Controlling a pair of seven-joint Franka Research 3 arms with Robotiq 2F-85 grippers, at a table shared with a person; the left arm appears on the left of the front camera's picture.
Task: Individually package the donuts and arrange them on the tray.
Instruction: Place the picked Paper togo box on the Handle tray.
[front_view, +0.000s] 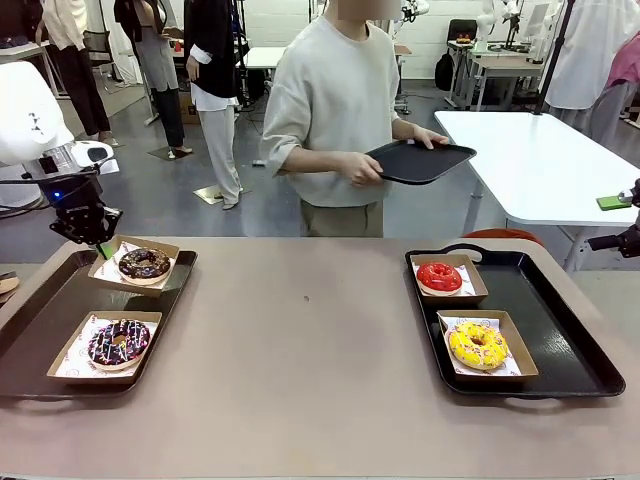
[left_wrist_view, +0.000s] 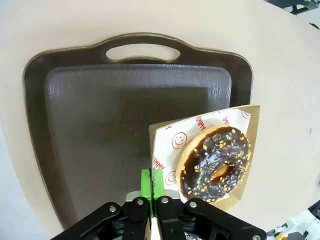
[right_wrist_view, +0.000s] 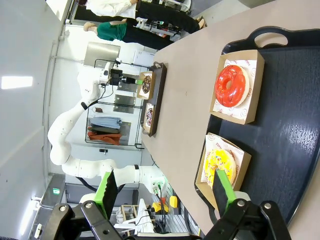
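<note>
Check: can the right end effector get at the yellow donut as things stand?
Probably yes. The right end effector is open, and the yellow donut lies uncovered in its paper tray, with nothing over it.

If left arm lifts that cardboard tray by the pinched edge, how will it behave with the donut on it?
Likely flexes: the cardboard tray looks like thin folded board, and the left gripper pinches just one edge. Probably tips away from the grip, since the chocolate donut sits off to the side of it. The donut may slide on the paper liner.
</note>
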